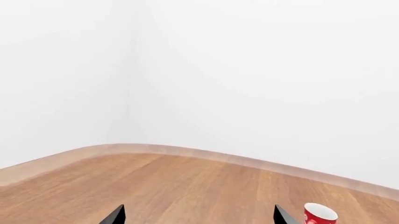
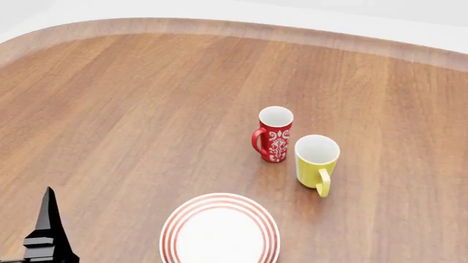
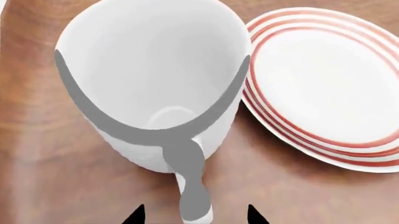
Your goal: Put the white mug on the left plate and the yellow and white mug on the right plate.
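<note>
Right fingers [image 3: 193, 215] spread either side of the white mug's [image 3: 149, 79] handle, not clamped; plate [image 3: 324, 88] at its 3 o'clock. Left fingers [image 1: 198, 217] spread, holding nothing.

The head view looks down over the surface [image 2: 131, 109]; the left wrist skims it toward walls, sharing the red mug [image 2: 274, 134]; the right wrist hangs close above.

The yellow and white mug [image 2: 317, 163] stands just right of the red mug [image 2: 273, 135], a plate [image 2: 220, 230] before both.
</note>
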Motion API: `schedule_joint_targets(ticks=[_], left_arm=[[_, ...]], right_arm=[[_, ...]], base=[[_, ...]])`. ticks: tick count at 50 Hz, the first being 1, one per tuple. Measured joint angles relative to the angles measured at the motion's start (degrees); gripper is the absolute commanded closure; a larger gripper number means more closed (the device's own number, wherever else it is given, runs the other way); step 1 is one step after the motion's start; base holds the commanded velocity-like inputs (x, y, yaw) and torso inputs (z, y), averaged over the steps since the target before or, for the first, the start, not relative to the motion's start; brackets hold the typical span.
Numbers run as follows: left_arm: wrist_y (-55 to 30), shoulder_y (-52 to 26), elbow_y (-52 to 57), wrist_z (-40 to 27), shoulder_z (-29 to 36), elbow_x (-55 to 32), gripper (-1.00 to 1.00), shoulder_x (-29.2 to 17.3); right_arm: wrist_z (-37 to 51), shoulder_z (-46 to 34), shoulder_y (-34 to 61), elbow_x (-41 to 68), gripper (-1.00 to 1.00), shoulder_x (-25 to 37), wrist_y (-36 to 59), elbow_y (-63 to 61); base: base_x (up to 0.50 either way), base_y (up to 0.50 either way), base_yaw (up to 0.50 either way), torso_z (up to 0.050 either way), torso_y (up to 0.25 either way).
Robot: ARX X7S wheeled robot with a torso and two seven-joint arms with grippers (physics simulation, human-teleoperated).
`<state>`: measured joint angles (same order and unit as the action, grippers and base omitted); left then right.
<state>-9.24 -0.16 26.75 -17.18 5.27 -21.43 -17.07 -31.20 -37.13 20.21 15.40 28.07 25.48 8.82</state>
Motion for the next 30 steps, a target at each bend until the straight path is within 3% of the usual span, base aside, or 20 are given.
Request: schedule_joint_targets(ticks=[14,30], left_arm=[[-0.01,-0.21,-0.12,-0.30,0.30,-0.14,-1.00,-0.18],[0.11,-0.62,-0.38,-0.50,0.90,-0.09,-1.00,-0.32]], right_arm=[[0.35,-0.05,-0.66,0.08,1.00,0.77,0.16,-2.13],[3.41,1.29,-0.62,0.95,1.00,3.64,5.53,-15.56]], base=[[0.00,0.00,0.00,0.000,0.000],[0.00,0.00,0.00,0.000,0.000]])
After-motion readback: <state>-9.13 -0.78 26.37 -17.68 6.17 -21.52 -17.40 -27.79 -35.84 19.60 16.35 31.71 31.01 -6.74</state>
